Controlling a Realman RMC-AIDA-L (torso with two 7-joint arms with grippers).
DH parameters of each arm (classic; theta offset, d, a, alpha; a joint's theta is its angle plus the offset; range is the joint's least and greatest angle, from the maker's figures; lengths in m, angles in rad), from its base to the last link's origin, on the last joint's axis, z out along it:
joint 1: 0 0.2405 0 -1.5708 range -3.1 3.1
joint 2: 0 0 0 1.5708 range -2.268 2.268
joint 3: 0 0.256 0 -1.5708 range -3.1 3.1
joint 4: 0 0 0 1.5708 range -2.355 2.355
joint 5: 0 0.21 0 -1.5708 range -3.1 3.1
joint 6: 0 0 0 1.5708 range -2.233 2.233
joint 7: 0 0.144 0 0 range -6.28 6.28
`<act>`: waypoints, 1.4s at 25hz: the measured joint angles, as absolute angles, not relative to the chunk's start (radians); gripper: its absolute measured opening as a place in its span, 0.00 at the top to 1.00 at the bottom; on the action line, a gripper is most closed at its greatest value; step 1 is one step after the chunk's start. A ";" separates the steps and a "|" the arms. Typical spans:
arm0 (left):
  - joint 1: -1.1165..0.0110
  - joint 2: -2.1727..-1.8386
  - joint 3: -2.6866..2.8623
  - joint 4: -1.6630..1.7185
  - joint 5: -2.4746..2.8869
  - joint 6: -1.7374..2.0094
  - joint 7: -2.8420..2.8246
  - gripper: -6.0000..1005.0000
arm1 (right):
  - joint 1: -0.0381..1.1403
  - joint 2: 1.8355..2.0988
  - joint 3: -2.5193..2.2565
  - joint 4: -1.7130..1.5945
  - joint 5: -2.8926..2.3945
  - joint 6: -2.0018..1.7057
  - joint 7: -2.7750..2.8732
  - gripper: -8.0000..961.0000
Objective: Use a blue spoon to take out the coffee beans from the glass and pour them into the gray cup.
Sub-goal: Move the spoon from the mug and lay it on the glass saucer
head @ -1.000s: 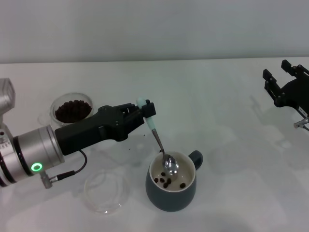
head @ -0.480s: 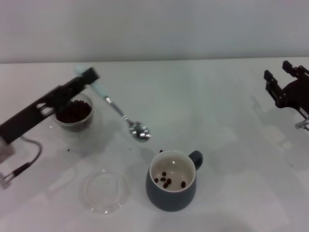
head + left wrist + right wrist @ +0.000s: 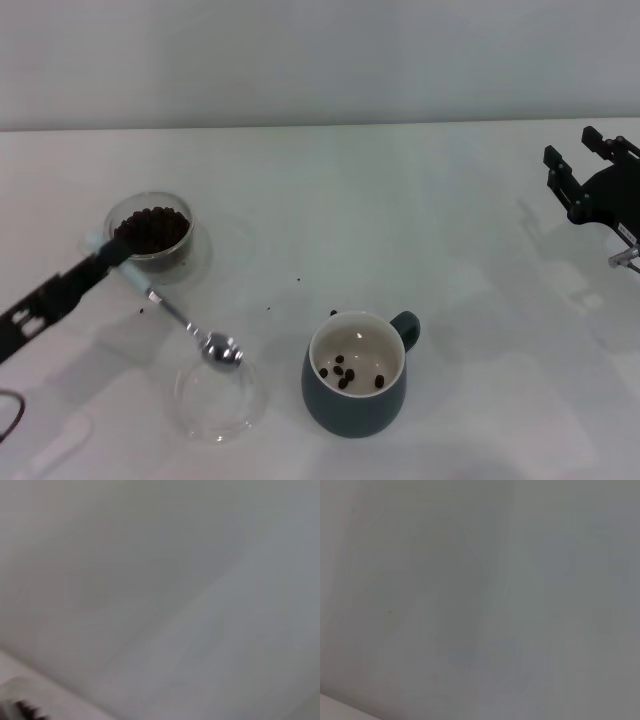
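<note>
Left gripper (image 3: 108, 252) squeezing tight on the pale handle of the blue spoon (image 3: 185, 320), just in front of the glass (image 3: 152, 236). Reaching in from the 8 o'clock edge of the head view, well above the white table (image 3: 400, 200). Pointing the spoon toward 4 o'clock, with its shiny bowl hanging over the far rim of the flat clear dish (image 3: 218, 402). Not carrying any beans in the spoon bowl, as far as can be seen.

Sitting at 10 o'clock on the table: the glass, full of dark coffee beans (image 3: 150, 229). Standing at 6 o'clock: the gray cup (image 3: 355, 386), with a few beans lying on its cream bottom and its handle turned toward 2 o'clock. Lying loose on the table between glass and cup: a few stray beans.

Right gripper (image 3: 592, 160) waiting far off at the 3 o'clock edge, fingers spread apart, holding nothing.

Differing from half a second ago: spoon swinging from up by the glass, bowl near the cup, down to the dish. Arm pulling back and lower. Cup, glass and dish staying put.

Showing all of this only in the head view. Showing mostly plain gray blur in both wrist views.
</note>
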State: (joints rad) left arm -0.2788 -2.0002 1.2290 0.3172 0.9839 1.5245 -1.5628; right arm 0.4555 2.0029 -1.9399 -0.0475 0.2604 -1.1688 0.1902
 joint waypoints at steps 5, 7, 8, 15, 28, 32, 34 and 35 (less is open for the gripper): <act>-0.240 -2.005 1.236 0.296 0.995 1.456 -1.497 0.87 | 0.449 2.006 -1.940 -0.051 0.260 -1.169 0.190 0.46; -0.240 -2.007 1.238 0.288 1.006 1.442 -1.481 0.87 | 0.446 2.006 -1.940 -0.052 0.259 -1.169 0.190 0.46; -0.240 -2.008 1.237 0.286 1.011 1.437 -1.473 0.87 | 0.446 2.006 -1.941 -0.053 0.259 -1.168 0.190 0.46; -0.239 -2.029 1.233 0.282 1.015 1.397 -1.420 0.86 | 0.446 2.004 -1.940 -0.054 0.259 -1.167 0.190 0.46; -0.268 -2.057 1.238 0.270 1.022 1.327 -1.411 0.84 | 0.455 2.005 -1.940 -0.061 0.259 -1.164 0.193 0.46; -0.287 -2.065 1.238 0.267 1.053 1.310 -1.419 0.84 | 0.456 2.005 -1.940 -0.066 0.259 -1.160 0.193 0.46; -0.296 -2.067 1.238 0.262 1.066 1.305 -1.420 0.84 | 0.456 2.005 -1.940 -0.066 0.259 -1.159 0.193 0.46; -0.299 -2.068 1.238 0.259 1.070 1.303 -1.420 0.83 | 0.456 2.005 -1.940 -0.066 0.259 -1.159 0.193 0.46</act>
State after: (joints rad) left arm -0.2993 -2.0683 1.2380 0.2589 1.0700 1.3032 -1.4195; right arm 0.4556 2.0049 -1.9405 -0.0662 0.2592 -1.1590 0.1932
